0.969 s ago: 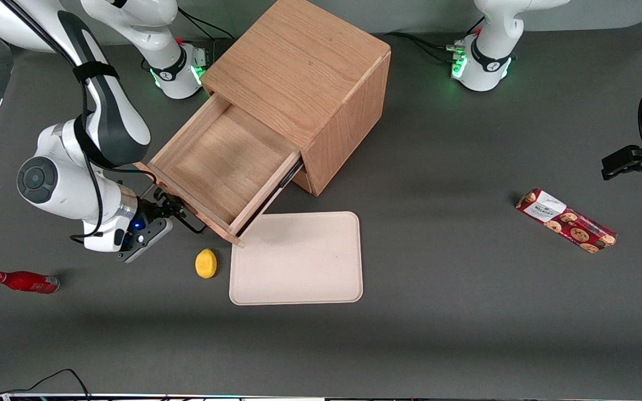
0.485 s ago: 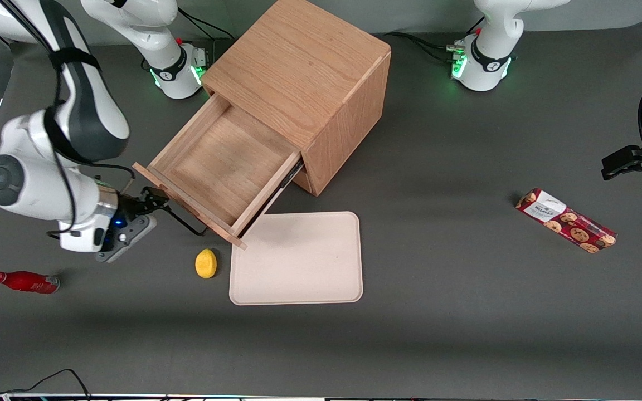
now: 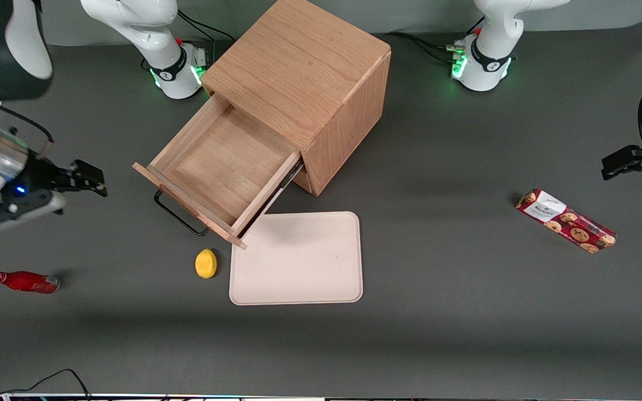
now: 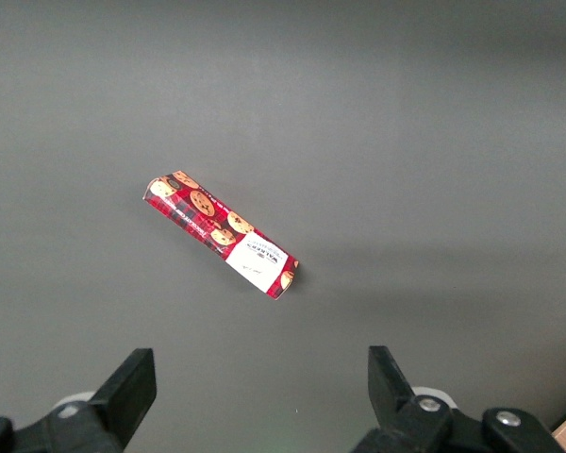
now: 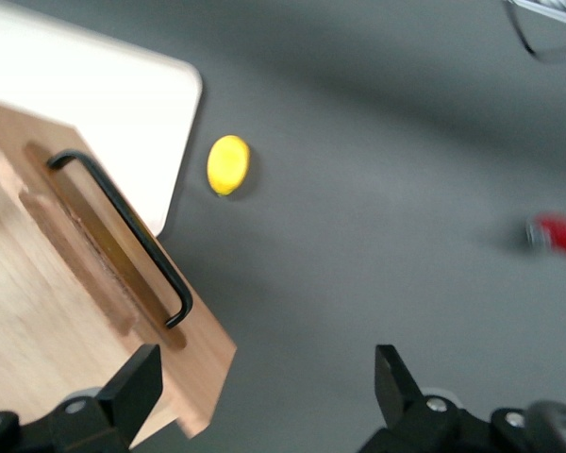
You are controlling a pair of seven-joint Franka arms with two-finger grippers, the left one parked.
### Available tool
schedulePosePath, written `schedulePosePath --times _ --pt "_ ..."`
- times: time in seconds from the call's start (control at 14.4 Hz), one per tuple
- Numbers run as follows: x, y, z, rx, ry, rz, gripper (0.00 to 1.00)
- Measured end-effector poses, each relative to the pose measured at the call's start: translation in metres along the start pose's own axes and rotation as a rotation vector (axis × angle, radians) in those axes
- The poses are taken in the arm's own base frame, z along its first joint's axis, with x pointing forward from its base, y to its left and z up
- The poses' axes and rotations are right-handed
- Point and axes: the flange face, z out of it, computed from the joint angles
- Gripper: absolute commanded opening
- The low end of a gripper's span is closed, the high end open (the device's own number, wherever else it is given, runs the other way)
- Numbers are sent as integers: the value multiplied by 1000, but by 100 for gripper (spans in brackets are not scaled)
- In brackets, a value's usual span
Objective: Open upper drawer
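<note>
Hand (image 3: 91,181), fingers apart and holding nothing, hovers well clear of the pulled-out oak drawer's (image 3: 218,167) thin black bar handle (image 3: 179,215).

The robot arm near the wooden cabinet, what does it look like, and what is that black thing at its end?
The arm is glossy white with dark grey-black sections and a silver ring at the wrist. A thin black cable runs along it, and a small blue light glows near the wrist. The black thing is its gripper, with two blocky black fingers, open and empty, toward the working arm's end of the table from the upper drawer.
</note>
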Motion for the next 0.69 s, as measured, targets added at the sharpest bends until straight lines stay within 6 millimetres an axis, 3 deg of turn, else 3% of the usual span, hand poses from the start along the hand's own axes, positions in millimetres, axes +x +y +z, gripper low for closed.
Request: schedulePosePath --times 0.14,0.28,0.48,0.69 --pt "-19 10 -27 -15 20 145 100" --pt "-39 25 -40 -22 30 218 100" --pt "-68 52 -42 -18 23 281 100" --pt "-77 57 -39 -14 15 296 100"
